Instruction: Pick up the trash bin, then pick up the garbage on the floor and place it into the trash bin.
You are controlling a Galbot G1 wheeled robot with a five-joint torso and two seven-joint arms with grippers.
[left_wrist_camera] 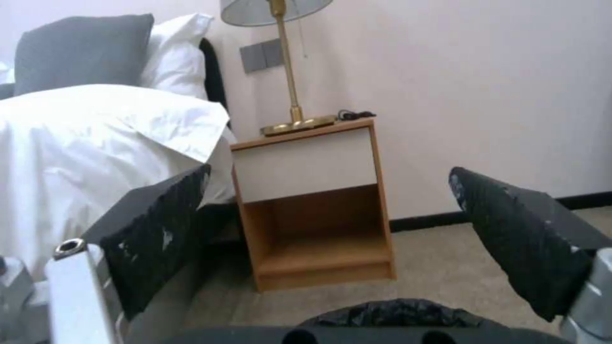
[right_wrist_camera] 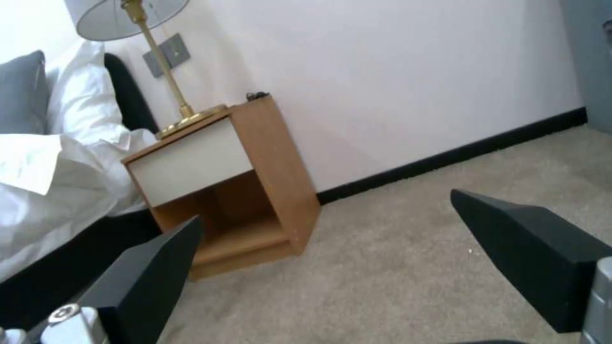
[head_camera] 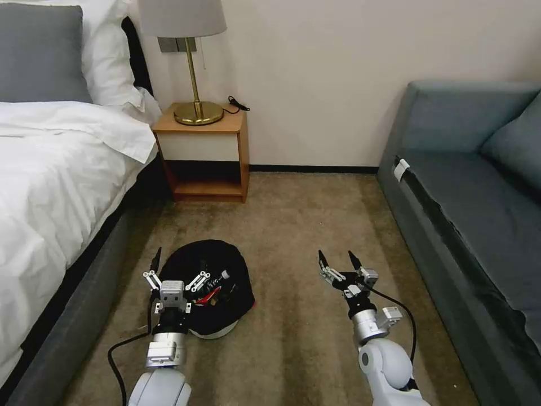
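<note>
Bin: small round white trash bin [head_camera: 217,330] w/ crinkled black bag liner sat on tan carpet floor [head_camera: 293,225], beside bed; litter, incl. a small clear bottle [head_camera: 220,276], lay inside.
L gripper [head_camera: 176,269]: over near rim, fingers spread wide, holding nothing.
R gripper [head_camera: 339,260]: over bare carpet, wide open, empty.
Risk: L could pinch only loose liner, so bin tips, litter spills.

Bedroom floor: object counts.
One bin [head_camera: 211,282], one lamp [head_camera: 191,62], one nightstand [head_camera: 205,155], two pillows [head_camera: 42,53], two grippers [head_camera: 177,269].
</note>
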